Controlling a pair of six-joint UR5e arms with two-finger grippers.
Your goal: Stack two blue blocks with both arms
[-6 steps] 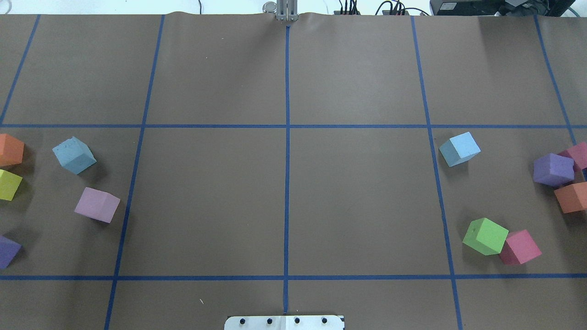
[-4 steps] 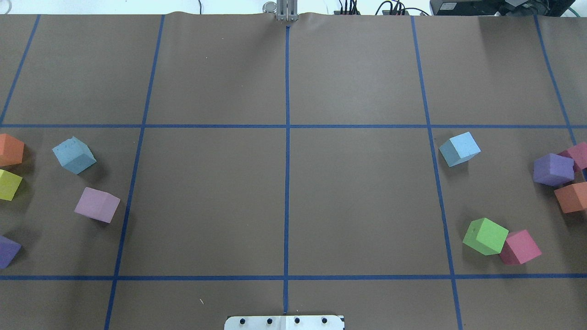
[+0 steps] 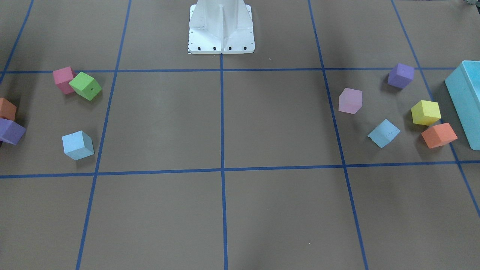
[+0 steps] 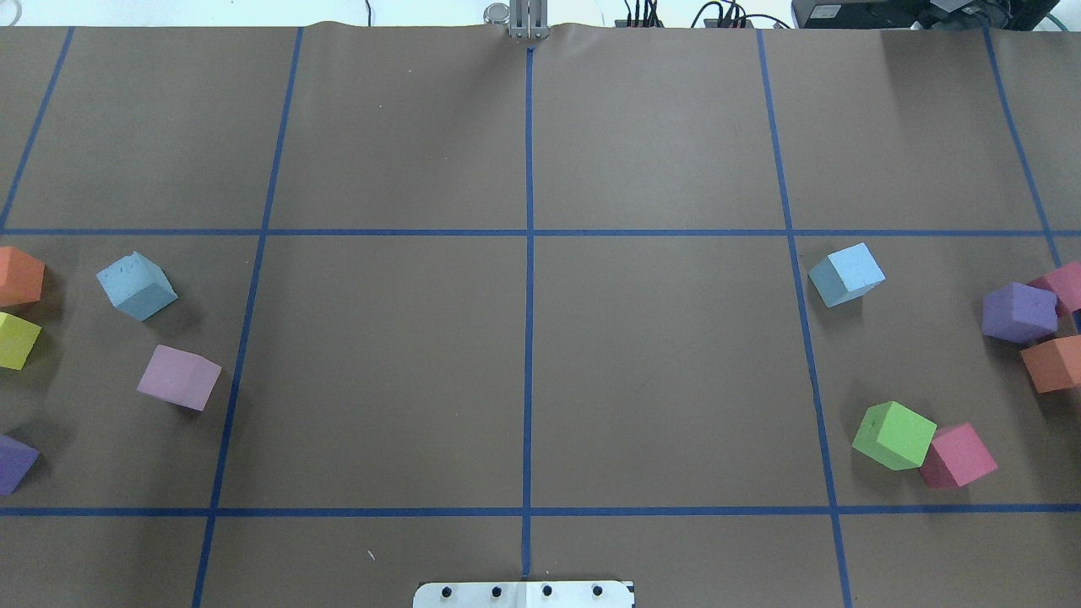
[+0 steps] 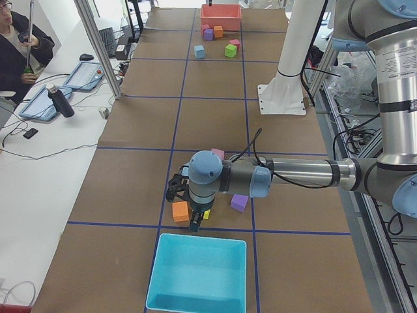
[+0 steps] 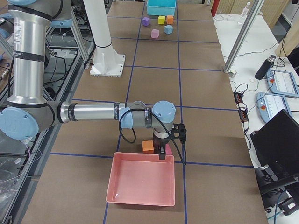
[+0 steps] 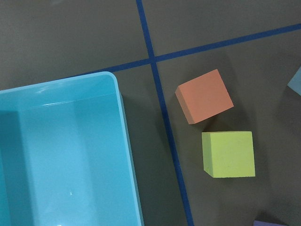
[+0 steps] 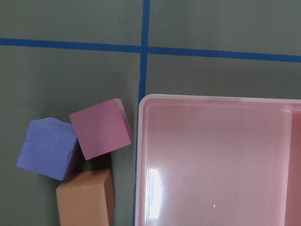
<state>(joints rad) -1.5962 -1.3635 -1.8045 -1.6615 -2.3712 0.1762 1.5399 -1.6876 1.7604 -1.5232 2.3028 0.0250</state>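
Two sky-blue blocks lie far apart on the brown table. One blue block [image 4: 135, 285] [image 3: 383, 133] is on the robot's left; the other blue block [image 4: 846, 274] [image 3: 77, 145] is on its right. No arm shows in the overhead or front views. In the exterior left view my left gripper [image 5: 193, 222] hangs over the orange cube [image 5: 180, 211] beside the teal box [image 5: 195, 277]. In the exterior right view my right gripper [image 6: 162, 151] hangs at the pink tray's [image 6: 140, 184] far rim. I cannot tell whether either is open or shut. Both wrist views show no fingers.
On the left: an orange cube [image 7: 204, 96], a yellow cube [image 7: 228, 154], a pink cube [image 4: 178, 377], a purple cube [image 4: 13, 462]. On the right: green [image 4: 893, 435], red [image 4: 957, 455], purple [image 4: 1018, 312] and orange [image 4: 1053, 363] cubes. The white base [image 3: 221, 26] stands at the middle.
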